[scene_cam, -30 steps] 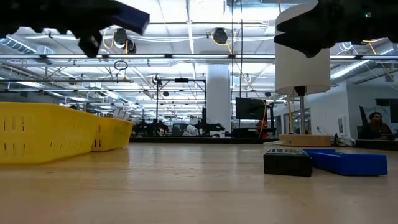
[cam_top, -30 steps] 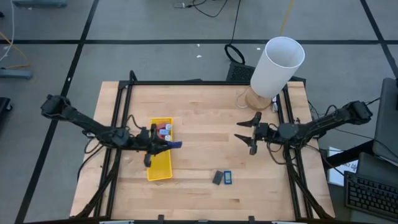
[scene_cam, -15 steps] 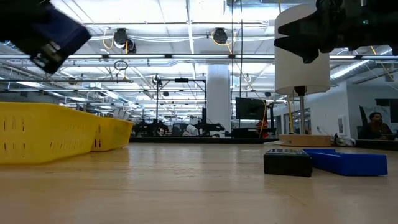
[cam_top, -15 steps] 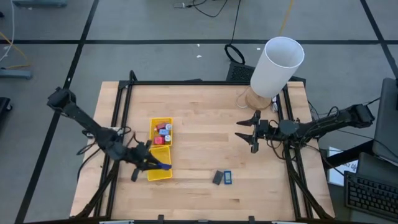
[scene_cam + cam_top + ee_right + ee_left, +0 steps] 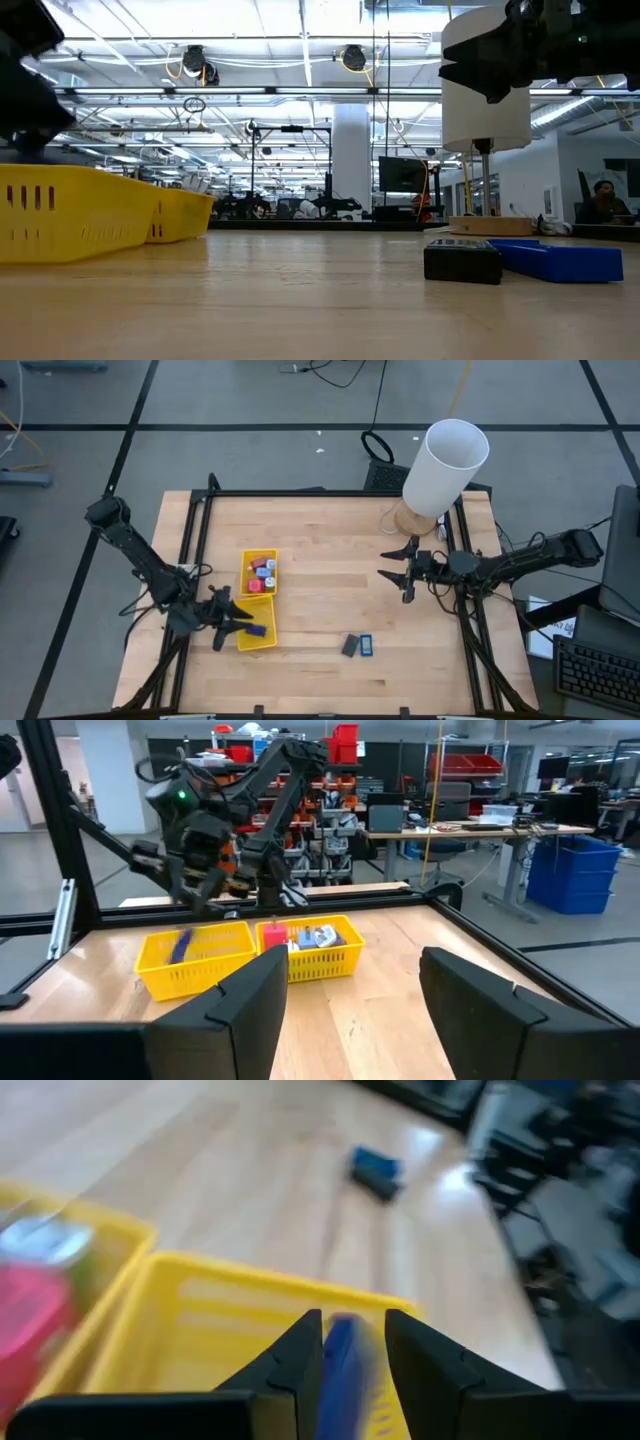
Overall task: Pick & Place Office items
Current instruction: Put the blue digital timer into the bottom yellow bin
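Observation:
My left gripper hovers open over the near compartment of the yellow tray. A blue flat piece is in that compartment. In the left wrist view the piece shows blurred between my fingers, with a gap beside it. From the right wrist view it stands slanted inside the tray wall, below the gripper. The far compartment holds red, blue and pale pieces. A dark grey rectangle and a blue rectangle lie flat on the table. My right gripper waits open above the table's right half.
A big white cylinder stands on a wooden base at the far right of the table. A black frame runs along the table's far and side edges. Bare wood lies between the tray and the two rectangles.
My left gripper has carried the blue flat piece from over the tray's right side toward the near-left, down to the near compartment. The piece was held at the fingertips a second ago. It now stands in the compartment, apart from the fingers.

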Action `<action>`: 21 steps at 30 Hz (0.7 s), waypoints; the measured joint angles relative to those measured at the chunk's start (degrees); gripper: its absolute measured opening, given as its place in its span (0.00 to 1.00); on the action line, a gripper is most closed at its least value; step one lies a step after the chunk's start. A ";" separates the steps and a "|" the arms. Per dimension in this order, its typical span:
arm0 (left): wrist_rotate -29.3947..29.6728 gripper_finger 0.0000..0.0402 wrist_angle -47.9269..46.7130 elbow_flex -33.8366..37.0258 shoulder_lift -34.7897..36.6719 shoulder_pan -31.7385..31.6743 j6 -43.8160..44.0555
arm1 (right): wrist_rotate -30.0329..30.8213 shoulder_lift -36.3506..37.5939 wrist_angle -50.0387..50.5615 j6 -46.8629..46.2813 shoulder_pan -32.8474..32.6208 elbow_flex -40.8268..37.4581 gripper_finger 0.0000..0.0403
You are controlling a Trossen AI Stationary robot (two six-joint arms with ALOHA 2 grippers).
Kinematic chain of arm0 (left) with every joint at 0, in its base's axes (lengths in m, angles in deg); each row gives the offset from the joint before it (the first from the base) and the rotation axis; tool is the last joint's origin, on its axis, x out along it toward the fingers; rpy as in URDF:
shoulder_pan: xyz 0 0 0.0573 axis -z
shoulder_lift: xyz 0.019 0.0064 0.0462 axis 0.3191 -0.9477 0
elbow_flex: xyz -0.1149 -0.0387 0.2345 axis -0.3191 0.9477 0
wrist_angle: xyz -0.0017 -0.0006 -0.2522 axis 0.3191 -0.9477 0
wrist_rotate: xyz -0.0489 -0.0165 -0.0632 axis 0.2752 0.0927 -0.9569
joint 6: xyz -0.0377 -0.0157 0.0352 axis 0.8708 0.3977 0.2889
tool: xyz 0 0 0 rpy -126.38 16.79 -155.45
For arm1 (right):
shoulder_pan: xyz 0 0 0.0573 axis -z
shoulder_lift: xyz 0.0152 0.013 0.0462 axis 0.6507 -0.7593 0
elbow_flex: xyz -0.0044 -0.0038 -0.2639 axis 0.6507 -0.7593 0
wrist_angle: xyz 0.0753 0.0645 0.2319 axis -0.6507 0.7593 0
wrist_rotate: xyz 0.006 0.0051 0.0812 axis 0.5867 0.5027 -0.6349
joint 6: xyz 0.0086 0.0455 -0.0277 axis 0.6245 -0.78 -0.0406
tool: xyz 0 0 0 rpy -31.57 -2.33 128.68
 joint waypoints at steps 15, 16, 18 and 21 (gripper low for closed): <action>2.75 0.23 -3.27 0.00 0.00 -0.04 7.98 | -2.17 0.00 -0.29 -0.18 3.29 0.02 0.53; 2.88 0.23 -2.60 0.00 0.00 -0.04 7.51 | -2.17 0.00 -0.28 -0.18 3.31 0.02 0.53; 3.38 0.23 -0.40 0.00 0.00 -0.06 5.31 | -2.17 0.00 -0.28 -0.18 3.31 0.04 0.53; 4.27 0.23 5.75 0.00 0.00 -0.13 -0.78 | -2.17 0.00 -0.28 -0.18 3.31 0.04 0.53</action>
